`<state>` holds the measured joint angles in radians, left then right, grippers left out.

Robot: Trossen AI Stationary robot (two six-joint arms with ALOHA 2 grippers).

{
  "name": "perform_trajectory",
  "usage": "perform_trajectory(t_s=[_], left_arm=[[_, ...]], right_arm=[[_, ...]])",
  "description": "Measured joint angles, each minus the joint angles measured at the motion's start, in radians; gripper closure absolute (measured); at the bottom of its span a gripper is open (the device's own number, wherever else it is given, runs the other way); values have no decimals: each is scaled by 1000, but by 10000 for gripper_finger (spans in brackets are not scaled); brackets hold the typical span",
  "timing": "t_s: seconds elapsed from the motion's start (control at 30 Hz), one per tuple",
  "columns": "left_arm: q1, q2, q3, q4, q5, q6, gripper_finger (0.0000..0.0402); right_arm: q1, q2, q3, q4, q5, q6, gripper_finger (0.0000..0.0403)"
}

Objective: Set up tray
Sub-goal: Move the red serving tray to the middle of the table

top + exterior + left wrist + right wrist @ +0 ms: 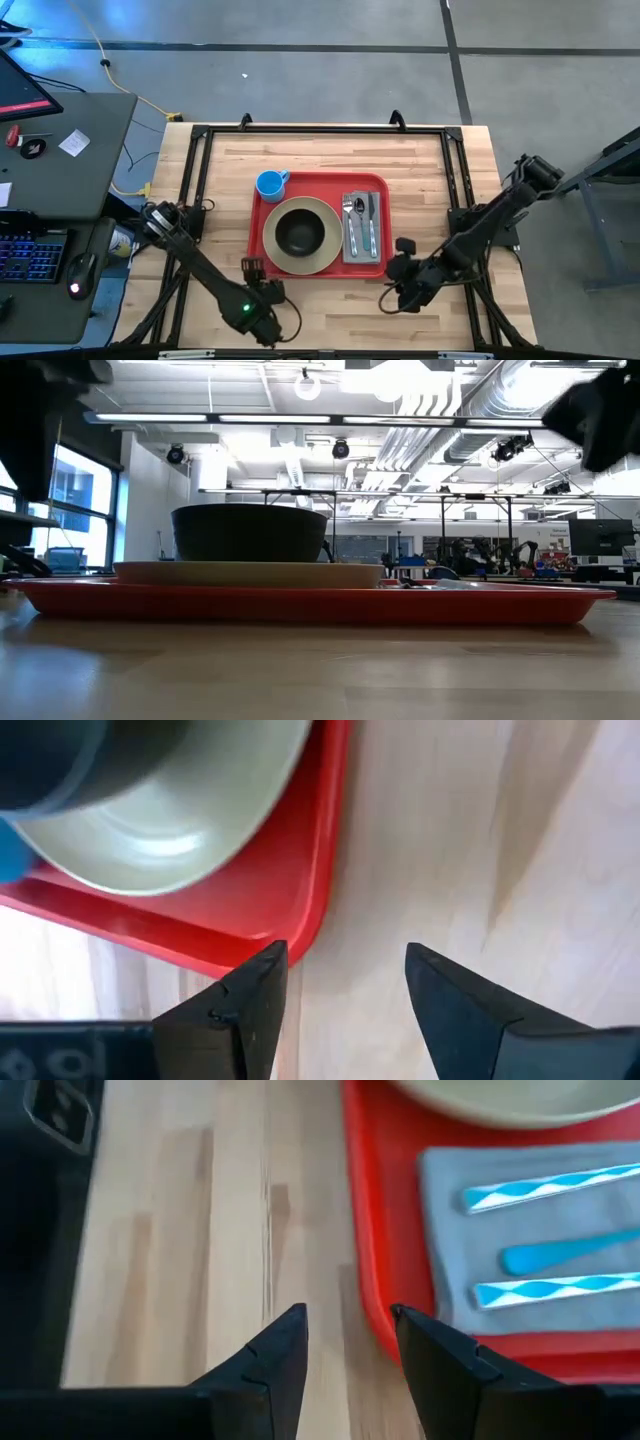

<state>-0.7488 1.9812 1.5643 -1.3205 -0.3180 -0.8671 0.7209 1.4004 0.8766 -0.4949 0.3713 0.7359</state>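
From above, the large red rectangular plastic tray (318, 225) sits mid-worktop (300, 150) on pale wood, bare boards all round. It holds a cream plate (335, 250) under a black bowl (299, 233), a blue cup (270, 184), and cutlery on a grey napkin (361, 254). My left pincer (252, 268) gapes empty at its near left corner; my right pincer (402, 246), parted, empty, moves by its near right corner.

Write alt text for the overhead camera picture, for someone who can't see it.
A red tray sits mid-table holding a cream plate with a dark bowl, a blue cup and cutlery on a grey napkin. The open left gripper and open right gripper flank its near corners, off the tray.
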Motion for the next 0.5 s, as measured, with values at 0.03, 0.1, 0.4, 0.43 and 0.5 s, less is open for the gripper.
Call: perform_trajectory(t_s=[0.03,0.1,0.4,0.43,0.5], left_arm=[[-11,0,5,-6,-25,-16,169],[-33,0,12,-11,-65,-40,176],[-108,0,14,-15,-151,-120,220],[-111,0,14,-14,-155,-126,225],[-110,0,14,-12,-160,-135,235]], right_arm=[[0,20,-3,20,-11,-17,258],[-1,61,-4,73,-27,-49,258],[-25,229,-4,230,-130,-128,271],[-30,236,-4,229,-130,-126,275],[-43,242,-4,229,-132,-125,281]])
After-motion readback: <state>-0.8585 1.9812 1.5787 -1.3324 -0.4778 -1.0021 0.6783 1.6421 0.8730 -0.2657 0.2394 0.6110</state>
